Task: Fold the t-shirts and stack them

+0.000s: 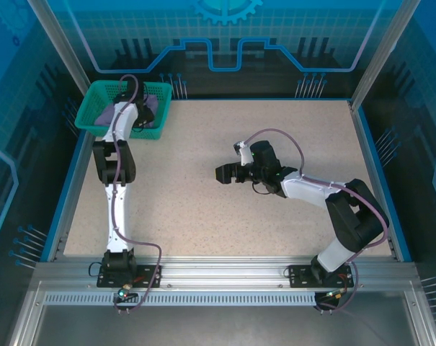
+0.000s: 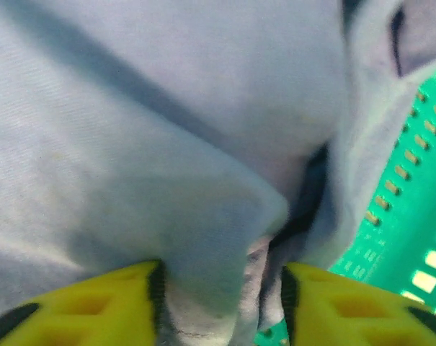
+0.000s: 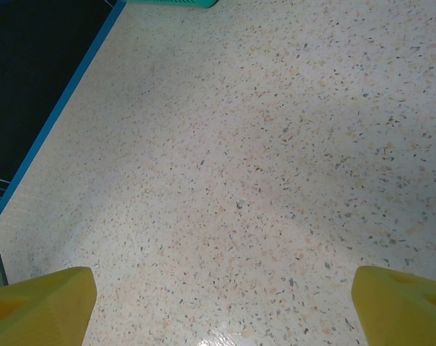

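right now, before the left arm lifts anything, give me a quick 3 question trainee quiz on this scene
1. True or false: the t-shirt lies spread flat on the table.
2. Which has fabric between its fingers? A: left gripper. B: right gripper.
3. Fill in: the teal basket sits at the table's far ___ corner.

Key: 1 false, it is bunched in the basket. 2 A. 3 left.

One t-shirt (image 2: 167, 144) — one basket (image 1: 86, 115) — two pincers (image 2: 221, 292) (image 3: 225, 306).
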